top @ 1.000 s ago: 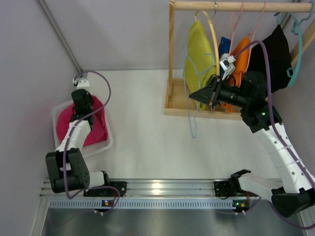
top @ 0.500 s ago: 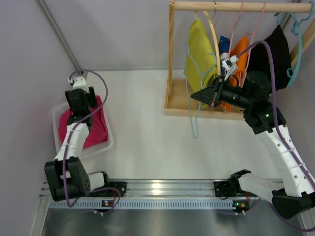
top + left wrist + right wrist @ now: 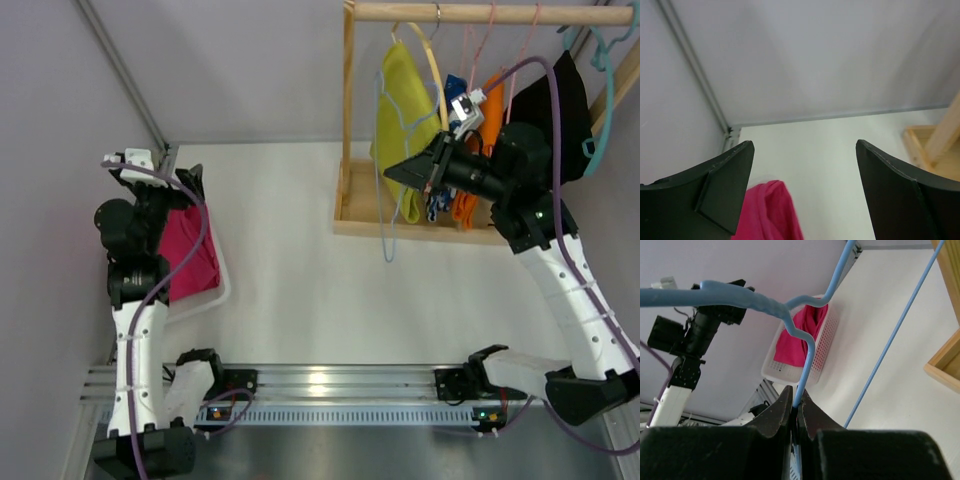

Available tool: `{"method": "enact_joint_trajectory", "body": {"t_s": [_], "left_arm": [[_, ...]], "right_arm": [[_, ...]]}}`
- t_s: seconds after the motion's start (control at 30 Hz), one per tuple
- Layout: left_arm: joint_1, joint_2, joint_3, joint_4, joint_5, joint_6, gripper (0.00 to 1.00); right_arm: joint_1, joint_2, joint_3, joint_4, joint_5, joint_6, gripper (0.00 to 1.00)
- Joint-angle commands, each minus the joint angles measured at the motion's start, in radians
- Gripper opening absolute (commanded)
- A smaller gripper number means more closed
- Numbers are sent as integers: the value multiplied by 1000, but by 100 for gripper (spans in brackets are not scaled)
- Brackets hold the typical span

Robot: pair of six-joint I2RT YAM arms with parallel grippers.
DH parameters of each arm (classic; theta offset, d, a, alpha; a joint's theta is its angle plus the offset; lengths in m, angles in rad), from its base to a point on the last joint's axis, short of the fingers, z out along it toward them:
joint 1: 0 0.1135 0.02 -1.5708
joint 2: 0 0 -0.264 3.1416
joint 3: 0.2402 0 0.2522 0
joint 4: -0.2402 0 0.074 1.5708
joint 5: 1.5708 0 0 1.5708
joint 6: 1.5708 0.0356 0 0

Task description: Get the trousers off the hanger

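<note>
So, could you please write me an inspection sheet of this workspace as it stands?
Surface: white table, wooden rack at its far right.
Job's things: magenta trousers in the white basket; lime trousers hanging on the rack.
Clutter: orange garment and black garment also on the rack.
Grippers: left gripper open, holding nothing; right gripper shut on the blue hanger.
Cables: a purple cable loops along each arm.
Surroundings: grey walls; metal rail at the near edge.
</note>
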Motion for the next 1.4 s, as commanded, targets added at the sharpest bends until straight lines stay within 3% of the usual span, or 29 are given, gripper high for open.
{"method": "enact_joint_trajectory", "body": {"t_s": [0.0, 0.33, 0.57, 0.7, 0.73, 0.8, 0.83, 0.87, 0.93, 1.03, 1.23, 1.37], "left_arm": [[1, -36, 52, -49, 198, -100, 89], [0, -81, 95, -68, 350, -177, 87], [-61, -40, 167, -69, 438, -270, 84], [-269, 63, 247, -98, 331, -197, 81], [-402, 88, 297, -153, 280, -150, 80], [-568, 173, 357, -218, 47, 29, 79], [-724, 203, 421, -264, -25, 80, 79], [-791, 235, 452, -276, -100, 146, 79], [-927, 318, 530, -283, -199, 141, 80], [-1003, 402, 615, -283, -220, 105, 79], [-1233, 519, 666, -281, -553, 173, 71], [-1287, 559, 669, -281, -619, 165, 67]], "right_arm": [[-11, 69, 145, 36, 38, 15, 0], [-11, 345, 536, -262, 194, -94, 0], [-9, 377, 537, -250, 216, -82, 0], [-2, 377, 527, -227, 212, -73, 0], [1, 377, 526, -218, 207, -73, 0], [7, 368, 521, -204, 201, -76, 0], [12, 364, 520, -201, 201, -88, 0], [20, 361, 518, -199, 204, -96, 0], [29, 348, 507, -199, 221, -106, 0], [29, 336, 489, -198, 258, -93, 0], [43, 325, 487, -214, 325, -67, 0], [49, 316, 461, -195, 301, -40, 0]]}}
